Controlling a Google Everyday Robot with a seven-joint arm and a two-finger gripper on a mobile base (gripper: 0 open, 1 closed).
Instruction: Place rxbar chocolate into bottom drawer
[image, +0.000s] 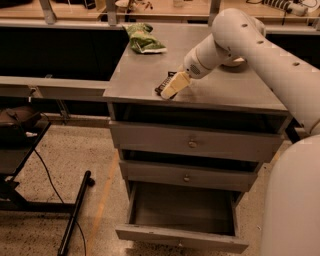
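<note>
My gripper (171, 88): at the near edge of the cabinet top (235, 92), against the rxbar chocolate (163, 83)
My grip: cannot tell
Bottom drawer (182, 239): open

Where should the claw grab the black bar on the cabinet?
Probably across its two long edges, coming from above. The bar lies flat on the cabinet top near the front edge, so only its thin sides can be pinched. The claw is right over it.

My gripper (171, 89): centre frame, at cabinet top (240, 90) front edge; bottom drawer (180, 239) pulled out below, open-topped; green bag (144, 40) upper left.
</note>
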